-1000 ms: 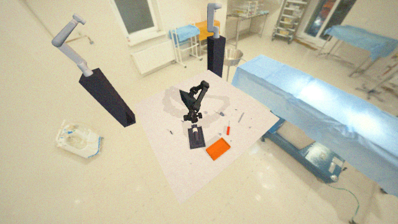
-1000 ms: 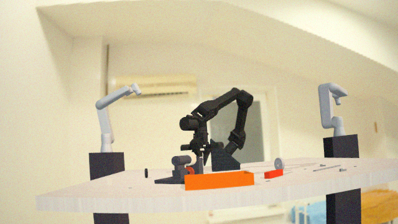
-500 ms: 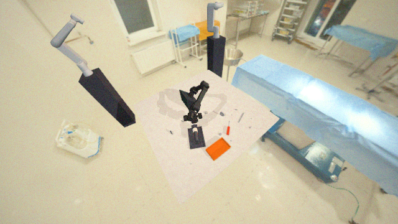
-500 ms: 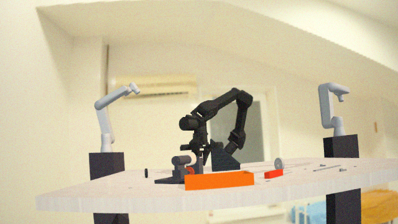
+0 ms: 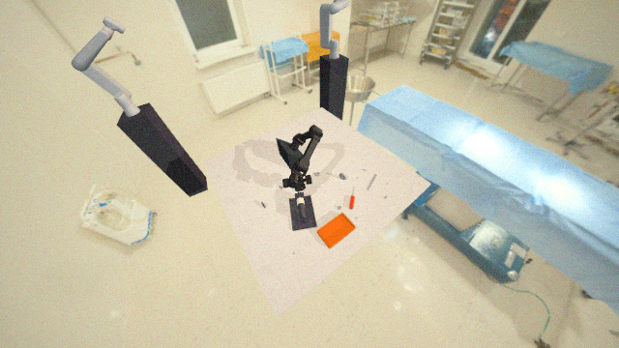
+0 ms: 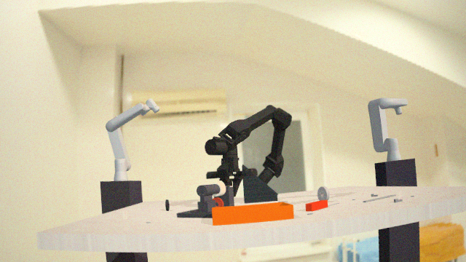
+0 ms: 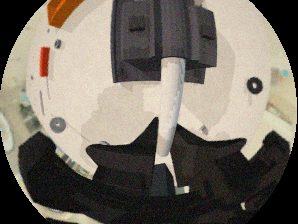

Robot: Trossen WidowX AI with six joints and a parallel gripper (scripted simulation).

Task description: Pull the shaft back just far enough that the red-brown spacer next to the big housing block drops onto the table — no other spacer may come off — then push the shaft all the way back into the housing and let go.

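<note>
Shaft: the pale rod [image 7: 172,100] runs from the dark fixture to the gripper [image 5: 298,191] [image 6: 234,186] [image 7: 161,119], with a good length exposed.
Gripper jaws: nearly closed, pinching the shaft's outer end.
Red-brown spacer: the red ring [image 6: 218,201] sits low beside the big housing block [image 5: 303,212] [image 6: 205,202], below shaft height, and seems to have dropped; whether it rests on the table [image 5: 261,271] [image 6: 109,236] [image 7: 75,90] cannot be told.
Cream spacer: this piece [image 5: 300,201] [image 6: 221,188] sits up at shaft height next to the housing, apparently retained.
Step in hand: probably the turn from pulling to pushing back, the release looking done.
Next move: a straight push along the shaft's axis until fully seated, then opening the jaws.
Risk: further pulling could free the cream spacer; a sideways push could jam the shaft.
</note>
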